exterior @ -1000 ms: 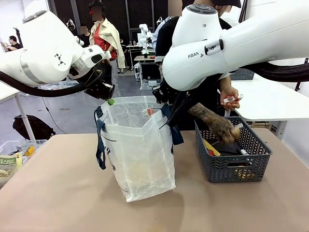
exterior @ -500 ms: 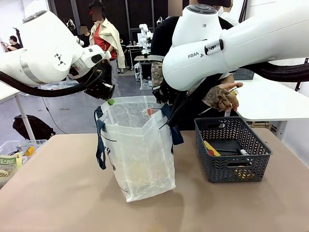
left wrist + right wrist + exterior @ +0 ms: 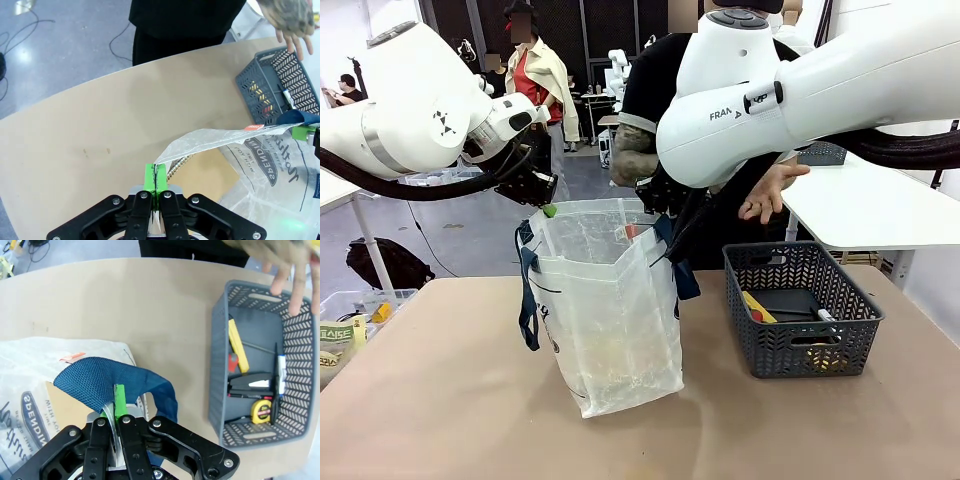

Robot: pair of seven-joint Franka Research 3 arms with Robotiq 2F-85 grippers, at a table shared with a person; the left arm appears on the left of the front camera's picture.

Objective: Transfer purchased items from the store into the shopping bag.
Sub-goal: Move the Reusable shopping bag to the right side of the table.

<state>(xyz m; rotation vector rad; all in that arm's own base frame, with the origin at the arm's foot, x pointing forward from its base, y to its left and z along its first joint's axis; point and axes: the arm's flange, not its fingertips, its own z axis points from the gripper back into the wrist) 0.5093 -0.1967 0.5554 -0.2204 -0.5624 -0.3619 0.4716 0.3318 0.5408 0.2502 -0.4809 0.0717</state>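
Bag (image 3: 610, 320) held open on the counter (image 3: 440, 410).
Left hand (image 3: 154, 176) pinches the bag's clear rim; right hand (image 3: 118, 399) is clamped on its rim at the blue strap (image 3: 100, 380). The basket (image 3: 800, 350) just beside it holds a yellow tape measure (image 3: 238, 347).

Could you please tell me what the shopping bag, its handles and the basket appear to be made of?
Shopping bag: thin translucent plastic, slightly glossy; contents show through and it creases.
Handles: navy woven webbing, likely fabric; visible weave.
Basket: probably rigid moulded plastic, dark grey, matte lattice walls.
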